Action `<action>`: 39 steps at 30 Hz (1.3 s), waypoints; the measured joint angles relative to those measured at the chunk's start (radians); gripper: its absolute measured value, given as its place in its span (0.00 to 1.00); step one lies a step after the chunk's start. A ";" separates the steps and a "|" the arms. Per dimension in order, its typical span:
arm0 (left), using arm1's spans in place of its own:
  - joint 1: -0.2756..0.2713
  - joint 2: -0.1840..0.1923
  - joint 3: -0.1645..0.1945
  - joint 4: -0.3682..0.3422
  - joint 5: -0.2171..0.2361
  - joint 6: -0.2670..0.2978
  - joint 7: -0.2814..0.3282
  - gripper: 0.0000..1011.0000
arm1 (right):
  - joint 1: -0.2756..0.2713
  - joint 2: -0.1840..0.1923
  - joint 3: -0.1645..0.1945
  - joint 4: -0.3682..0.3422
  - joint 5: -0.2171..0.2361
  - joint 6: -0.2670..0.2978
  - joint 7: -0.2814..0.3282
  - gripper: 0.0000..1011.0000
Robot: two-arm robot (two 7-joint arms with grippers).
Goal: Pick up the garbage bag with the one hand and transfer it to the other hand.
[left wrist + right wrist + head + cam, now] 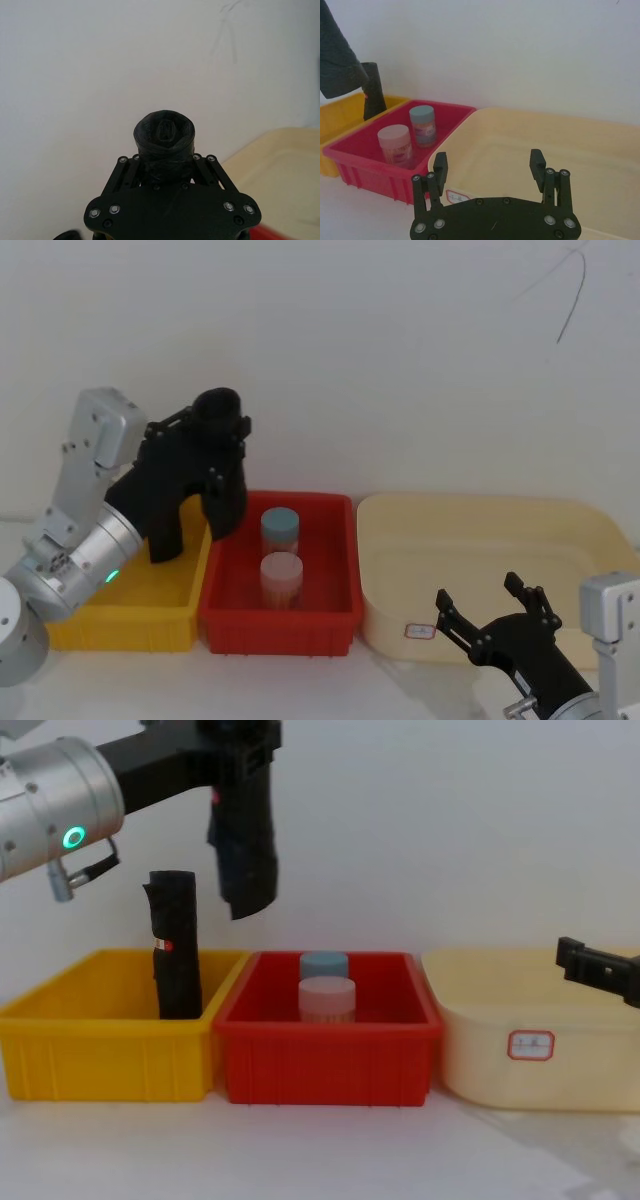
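My left gripper [203, 432] is shut on the garbage bag [228, 502], a tall black roll. It holds the roll upright in the air, above the wall between the yellow bin and the red bin. In the chest view the garbage bag [246, 840] hangs well clear of both bins. The left wrist view looks onto the roll's end [165, 136], with the jaws pressed against its sides. A second, alike roll [177, 945] stands in the yellow bin [100, 1050]. My right gripper [480, 592] is low at the right, open and empty, over the cream tub's front rim [530, 150].
The red bin [225, 615] in the middle holds a blue-lidded jar [280, 524] and a pink-lidded jar [281, 574]. The large cream tub [470, 530] stands to its right. A plain white wall is close behind everything.
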 joint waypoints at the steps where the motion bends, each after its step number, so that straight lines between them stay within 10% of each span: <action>1: -0.002 -0.002 0.004 -0.004 -0.010 0.002 -0.014 0.35 | 0.000 0.000 0.000 0.000 0.000 0.000 0.000 0.99; 39: -0.088 -0.112 0.119 0.083 -0.349 0.122 -0.364 0.35 | 0.000 0.000 0.000 0.000 0.000 0.000 0.000 0.99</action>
